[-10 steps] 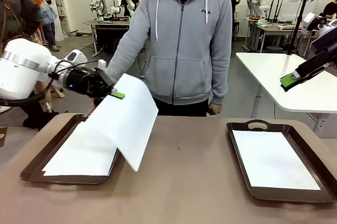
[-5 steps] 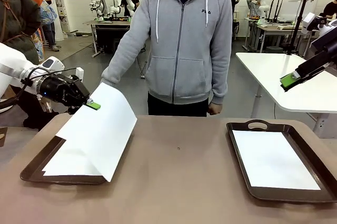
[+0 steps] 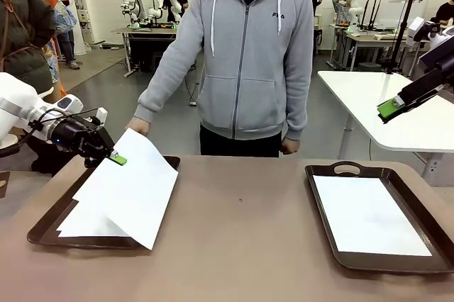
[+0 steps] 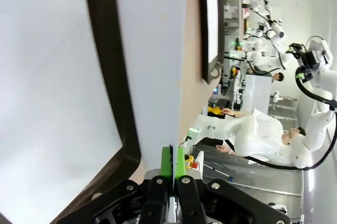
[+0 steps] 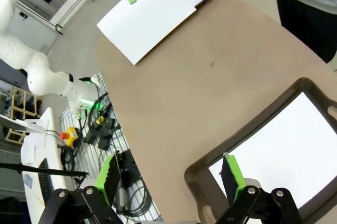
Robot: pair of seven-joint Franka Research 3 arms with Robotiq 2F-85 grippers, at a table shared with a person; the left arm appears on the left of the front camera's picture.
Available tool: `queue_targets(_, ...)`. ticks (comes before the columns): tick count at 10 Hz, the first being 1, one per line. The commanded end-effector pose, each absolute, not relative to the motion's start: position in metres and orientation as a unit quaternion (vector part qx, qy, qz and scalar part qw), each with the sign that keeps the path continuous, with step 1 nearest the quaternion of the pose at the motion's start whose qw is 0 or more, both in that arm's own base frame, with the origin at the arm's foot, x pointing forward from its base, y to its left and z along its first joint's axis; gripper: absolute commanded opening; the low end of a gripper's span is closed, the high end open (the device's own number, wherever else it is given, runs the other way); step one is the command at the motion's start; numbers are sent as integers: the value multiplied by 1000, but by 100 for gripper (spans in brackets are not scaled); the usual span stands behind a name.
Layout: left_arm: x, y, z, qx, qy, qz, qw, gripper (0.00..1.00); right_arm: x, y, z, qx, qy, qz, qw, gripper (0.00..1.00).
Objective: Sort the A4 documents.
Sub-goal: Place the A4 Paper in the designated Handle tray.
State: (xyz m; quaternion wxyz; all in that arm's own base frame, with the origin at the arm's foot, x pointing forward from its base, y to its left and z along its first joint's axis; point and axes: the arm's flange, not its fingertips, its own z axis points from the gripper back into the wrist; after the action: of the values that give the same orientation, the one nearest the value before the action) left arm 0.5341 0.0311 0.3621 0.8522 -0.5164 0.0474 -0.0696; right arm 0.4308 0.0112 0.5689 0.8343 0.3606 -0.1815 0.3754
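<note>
Held sheet: a white A4 sheet [image 3: 131, 188] tilts over the left tray [image 3: 42, 227], its upper left edge pinched; its lower corner hangs past the tray's near right rim over the table [image 3: 241, 245]. In the right wrist view the same sheet [image 5: 150, 16] lies at 11 o'clock.
Sheet beneath: another white A4 sheet [image 3: 85, 222] lies flat inside the left tray, partly covered by the held one.
Right sheet: a third A4 sheet [image 3: 369, 215] lies flat in the right tray [image 3: 323, 210], at 4 o'clock of the table's middle.
Left gripper: the left gripper [image 3: 117, 158] is clamped on the held sheet's upper left edge, at 10 o'clock of the table; in the left wrist view its green pads [image 4: 167, 162] press together on the paper edge.
Right gripper: the right gripper [image 3: 389, 108] is raised at 2 o'clock, well apart from the trays; in the right wrist view its jaws are spread wide with nothing between them, above the right tray's corner.
Person: stands at 12 o'clock in a grey hoodie; one hand [image 3: 137, 127] is just beside the held sheet's top edge.
</note>
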Motion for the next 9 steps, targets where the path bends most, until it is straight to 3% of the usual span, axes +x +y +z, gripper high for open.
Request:
queue_targets(1, 534, 46, 376, -468, 77, -38, 880, 1, 430, 12, 567, 366, -186, 375, 831, 100)
queue_targets(4, 553, 40, 374, -413, 122, -54, 901, 1, 430, 12, 567, 366, -186, 375, 831, 100)
queue_targets(9, 575, 42, 354, -370, 107, -12, 923, 1, 430, 12, 567, 366, -186, 375, 831, 100)
